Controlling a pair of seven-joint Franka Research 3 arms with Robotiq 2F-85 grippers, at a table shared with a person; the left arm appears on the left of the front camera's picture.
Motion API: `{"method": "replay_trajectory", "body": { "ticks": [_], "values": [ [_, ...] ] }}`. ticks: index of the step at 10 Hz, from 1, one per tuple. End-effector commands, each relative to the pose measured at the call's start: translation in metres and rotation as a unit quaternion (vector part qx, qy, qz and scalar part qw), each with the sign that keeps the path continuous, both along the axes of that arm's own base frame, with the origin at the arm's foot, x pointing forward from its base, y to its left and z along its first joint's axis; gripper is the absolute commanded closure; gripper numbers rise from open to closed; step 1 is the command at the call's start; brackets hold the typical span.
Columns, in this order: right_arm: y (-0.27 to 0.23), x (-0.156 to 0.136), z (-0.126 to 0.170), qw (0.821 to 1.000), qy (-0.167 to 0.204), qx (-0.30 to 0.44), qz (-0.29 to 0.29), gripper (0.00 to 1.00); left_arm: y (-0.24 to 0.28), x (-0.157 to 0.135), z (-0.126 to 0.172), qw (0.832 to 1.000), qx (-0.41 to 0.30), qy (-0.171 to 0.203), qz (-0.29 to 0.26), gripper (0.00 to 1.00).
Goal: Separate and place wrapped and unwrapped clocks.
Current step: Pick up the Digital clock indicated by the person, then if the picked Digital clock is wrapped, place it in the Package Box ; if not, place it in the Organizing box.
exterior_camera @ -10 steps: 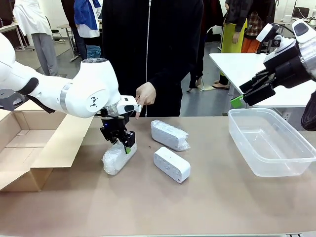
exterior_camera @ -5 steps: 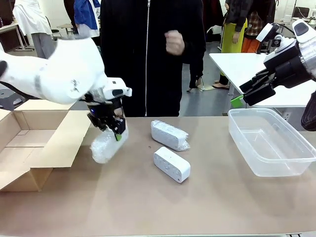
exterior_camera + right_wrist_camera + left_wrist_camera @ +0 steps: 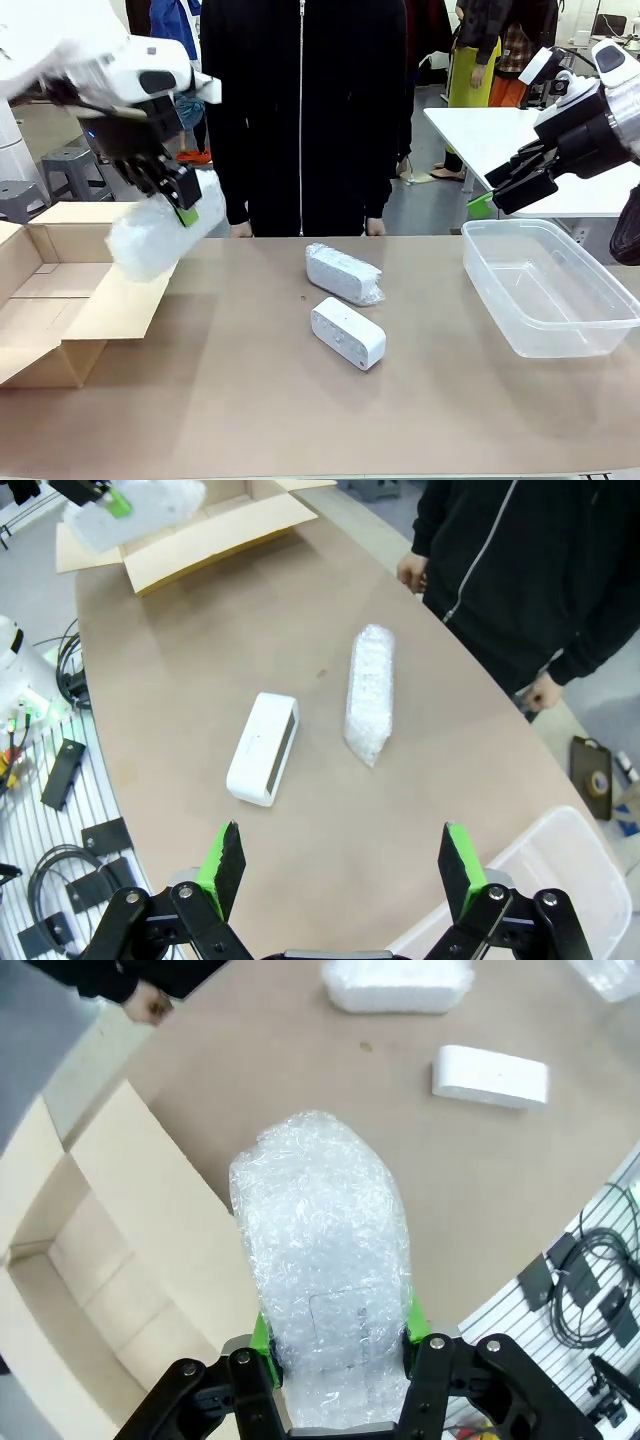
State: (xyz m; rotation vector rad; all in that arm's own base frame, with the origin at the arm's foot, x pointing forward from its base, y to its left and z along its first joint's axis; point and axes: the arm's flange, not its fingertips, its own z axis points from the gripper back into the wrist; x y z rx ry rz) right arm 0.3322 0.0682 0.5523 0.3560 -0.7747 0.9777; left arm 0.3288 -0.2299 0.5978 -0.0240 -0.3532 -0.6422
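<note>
Left end effector (image 3: pixel 178 200) is closed on a wrapped clock (image 3: pixel 148 238), green pads pinching it across its narrow width. In the left wrist view the grip sits near one end, so most of the bundle sticks out past the fingers. The bundle hangs in the air, tilted, above the right-hand flap of the open cardboard box (image 3: pixel 110 310) at the left of the tabletop (image 3: pixel 300 420). Right end effector (image 3: pixel 520 185) is raised at the right with its jaws spread wide and nothing between them, above and behind the clear plastic tub (image 3: pixel 487 290). The second wrapped clock (image 3: pixel 343 273) lies mid-tabletop. The unwrapped clock (image 3: pixel 348 333) lies just in front of it, close but apart. A person (image 3: pixel 300 100) stands at the far edge. Handling judgement: the bubble wrap is soft and gives under the pads, and its film looks slick over a stiff core, so an end grip invites sagging or slipping. A hold across the short width near the middle looks safer. The bare clock looks rigid, glossy and likely slippery. It probably needs a square pinch on its long flat sides at mid-length.
</note>
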Motion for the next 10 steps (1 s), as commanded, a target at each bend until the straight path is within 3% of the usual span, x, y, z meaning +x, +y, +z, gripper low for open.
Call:
{"method": "replay_trajectory", "body": {
  "ticks": [1, 2, 10],
  "values": [
    [-0.001, 0.0005, -0.0014, 1.0, 0.003, 0.004, 0.006, 0.0, 0.0016, 0.0067, -0.0091, 0.999, -0.024, -0.004, -0.033, 1.0],
    [-0.001, 0.0005, -0.0014, 1.0, 0.003, 0.004, 0.006, 0.0, 0.0, 0.0, 0.0, 1.0, 0.0, 0.0, 0.0, 1.0],
    [-0.001, 0.0005, -0.0014, 1.0, 0.003, 0.004, 0.006, 0.0, 0.0, 0.0, 0.0, 1.0, 0.0, 0.0, 0.0, 1.0]
  ]
}}
